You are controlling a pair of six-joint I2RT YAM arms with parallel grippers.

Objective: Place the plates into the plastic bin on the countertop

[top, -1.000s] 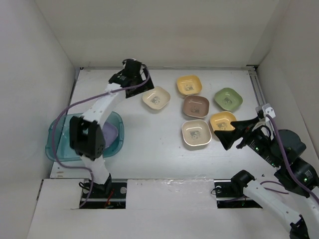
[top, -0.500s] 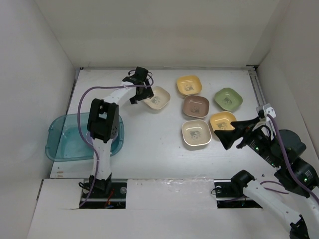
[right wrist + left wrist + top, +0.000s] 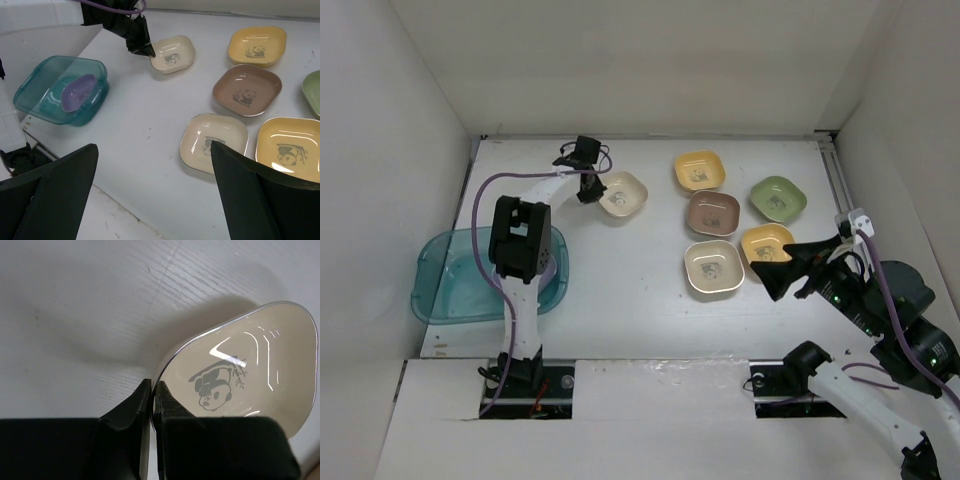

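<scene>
My left gripper (image 3: 592, 189) (image 3: 154, 388) is shut on the near-left rim of a cream plate (image 3: 625, 195) (image 3: 250, 365) with a panda print, at the far left of the countertop (image 3: 620, 270). The right wrist view also shows that gripper (image 3: 146, 50) pinching the cream plate (image 3: 174, 52). The teal plastic bin (image 3: 438, 290) (image 3: 35, 90) stands at the left edge with a purple plate (image 3: 80, 92) inside. My right gripper (image 3: 766, 272) (image 3: 154, 147) hovers open and empty near the right-hand plates.
Several more plates lie to the right: yellow (image 3: 700, 170), brown (image 3: 713, 212), green (image 3: 778, 198), yellow-orange (image 3: 767, 243) and cream (image 3: 713, 268). White walls close in the countertop on three sides. The left arm's links rise over the bin's right end.
The left gripper has come down beside the cream plate and closed on its rim, and the plate has shifted slightly left. The right arm has not moved.
</scene>
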